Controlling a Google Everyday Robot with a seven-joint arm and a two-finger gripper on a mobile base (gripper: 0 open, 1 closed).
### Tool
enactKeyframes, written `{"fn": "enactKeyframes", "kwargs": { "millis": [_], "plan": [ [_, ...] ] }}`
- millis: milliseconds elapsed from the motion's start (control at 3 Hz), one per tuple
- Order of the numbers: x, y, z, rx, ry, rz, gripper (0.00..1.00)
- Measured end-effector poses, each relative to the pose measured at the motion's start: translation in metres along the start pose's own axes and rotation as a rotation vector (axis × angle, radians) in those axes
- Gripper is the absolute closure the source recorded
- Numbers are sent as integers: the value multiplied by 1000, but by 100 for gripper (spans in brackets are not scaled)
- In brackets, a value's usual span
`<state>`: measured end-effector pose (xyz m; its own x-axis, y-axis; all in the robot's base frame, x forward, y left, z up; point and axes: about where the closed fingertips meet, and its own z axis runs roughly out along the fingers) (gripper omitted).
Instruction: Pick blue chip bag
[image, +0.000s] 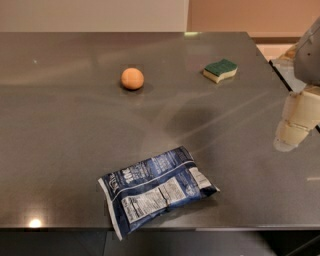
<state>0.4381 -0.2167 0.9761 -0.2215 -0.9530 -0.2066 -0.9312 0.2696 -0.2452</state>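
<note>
The blue chip bag (156, 190) lies flat near the front edge of the grey table (65, 135), label panel up, its lower left corner reaching over the edge. My gripper (296, 122) hangs at the right edge of the view, above the table's right side, well to the right of the bag and a little farther back. It holds nothing that I can see.
An orange ball (132, 78) sits toward the back, left of centre. A green and yellow sponge (220, 70) lies at the back right. The table's right edge runs just behind the gripper, and its front edge is just below the bag.
</note>
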Motion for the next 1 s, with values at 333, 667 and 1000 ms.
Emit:
{"fn": "enactKeyframes", "kwargs": {
  "millis": [333,667,1000],
  "plan": [
    [0,0,0,0,0,0,0],
    [-4,0,0,7,0,-24,0],
    [-33,10,12,-3,-40,-165,0]
  ]
}}
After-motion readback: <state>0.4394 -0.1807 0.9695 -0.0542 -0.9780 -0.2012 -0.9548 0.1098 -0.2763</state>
